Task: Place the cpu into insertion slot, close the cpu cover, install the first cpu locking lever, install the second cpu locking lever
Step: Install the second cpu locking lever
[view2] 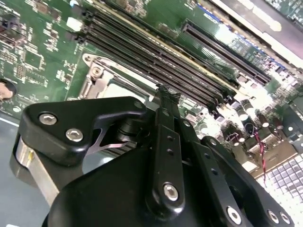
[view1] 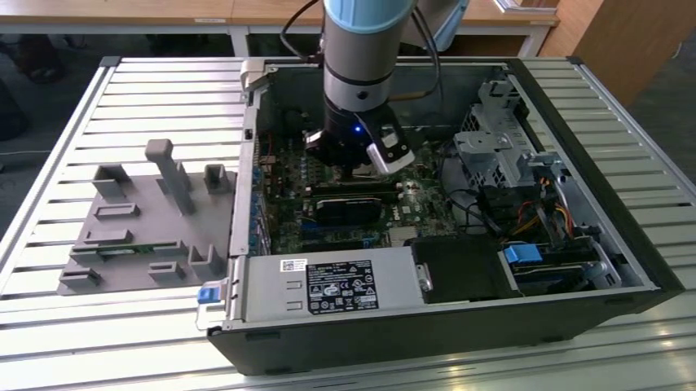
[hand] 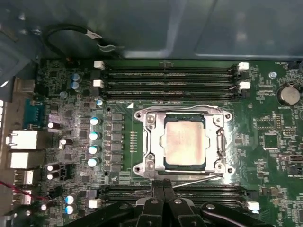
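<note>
In the first wrist view the cpu (hand: 183,142), a dull silver square, lies flat in the insertion slot (hand: 184,117), whose dark rim shows around it. The cpu cover (hand: 150,142), a silver frame, lies down flat over the chip's edges. One thin wire locking lever (hand: 180,106) runs along the cover's far side. Another locking lever (hand: 199,178) slants along the near side, rising toward my fingertips. My gripper (hand: 163,188) is shut, its black fingers pressed together at that lever's end; whether they pinch it I cannot tell. My gripper (view1: 359,167) hangs low inside the computer case.
Long black memory slots (hand: 170,75) flank the socket on two sides. Blue-topped capacitors (hand: 94,135) stand beside it. In the exterior view the open case (view1: 609,212) holds a power supply (view1: 337,285) and a drive cage (view1: 500,147). A grey fixture (view1: 142,220) rests on the slatted table.
</note>
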Controlling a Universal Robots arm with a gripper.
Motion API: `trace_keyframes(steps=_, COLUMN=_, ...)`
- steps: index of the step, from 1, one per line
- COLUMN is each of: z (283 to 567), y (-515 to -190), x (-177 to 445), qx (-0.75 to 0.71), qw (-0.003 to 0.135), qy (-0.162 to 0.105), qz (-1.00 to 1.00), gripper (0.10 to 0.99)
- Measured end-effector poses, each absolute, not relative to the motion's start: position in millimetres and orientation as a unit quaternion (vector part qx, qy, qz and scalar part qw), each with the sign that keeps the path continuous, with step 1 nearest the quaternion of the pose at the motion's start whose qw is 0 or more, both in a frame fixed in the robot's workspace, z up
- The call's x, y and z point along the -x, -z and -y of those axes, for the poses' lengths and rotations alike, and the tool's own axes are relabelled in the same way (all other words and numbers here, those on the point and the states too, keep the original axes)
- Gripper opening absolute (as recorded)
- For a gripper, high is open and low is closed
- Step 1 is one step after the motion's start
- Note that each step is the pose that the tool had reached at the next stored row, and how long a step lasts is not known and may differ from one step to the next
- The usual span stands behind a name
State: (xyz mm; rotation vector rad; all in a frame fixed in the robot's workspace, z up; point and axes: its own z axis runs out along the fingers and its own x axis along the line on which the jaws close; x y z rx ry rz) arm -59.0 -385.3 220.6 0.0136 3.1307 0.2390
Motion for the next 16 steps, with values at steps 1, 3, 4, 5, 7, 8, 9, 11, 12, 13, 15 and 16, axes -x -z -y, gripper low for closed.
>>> trace_keyframes(steps=1, z=385, y=-220, x=60, qx=-0.004, qw=0.001, qy=-0.077, qz=-0.997, gripper=0.106)
trace_keyframes(steps=3, z=385, y=-217, x=61, qx=-0.004, qw=0.001, qy=-0.079, qz=-0.997, gripper=0.106)
trace_keyframes(steps=4, z=385, y=-215, x=62, qx=-0.004, qw=0.001, qy=-0.08, qz=-0.997, gripper=0.106)
trace_keyframes(steps=5, z=385, y=-214, x=62, qx=-0.004, qw=0.001, qy=-0.08, qz=-0.997, gripper=0.106)
trace_keyframes(steps=7, z=385, y=-210, x=63, qx=-0.004, qw=0.001, qy=-0.082, qz=-0.997, gripper=0.106)
trace_keyframes(steps=8, z=385, y=-209, x=63, qx=-0.004, qw=0.001, qy=-0.083, qz=-0.997, gripper=0.106)
trace_keyframes(steps=9, z=386, y=-208, x=63, qx=-0.004, qw=0.001, qy=-0.086, qz=-0.996, gripper=0.106)
trace_keyframes(steps=11, z=387, y=-208, x=64, qx=-0.004, qw=0.001, qy=-0.092, qz=-0.996, gripper=0.106)
trace_keyframes(steps=12, z=388, y=-207, x=65, qx=-0.004, qw=0.001, qy=-0.095, qz=-0.996, gripper=0.106)
trace_keyframes(steps=13, z=389, y=-207, x=65, qx=-0.004, qw=0.001, qy=-0.096, qz=-0.995, gripper=0.106)
trace_keyframes(steps=15, z=392, y=-207, x=65, qx=-0.004, qw=0.001, qy=-0.098, qz=-0.995, gripper=0.106)
trace_keyframes(steps=16, z=394, y=-207, x=65, qx=-0.004, qw=0.001, qy=-0.099, qz=-0.995, gripper=0.106)
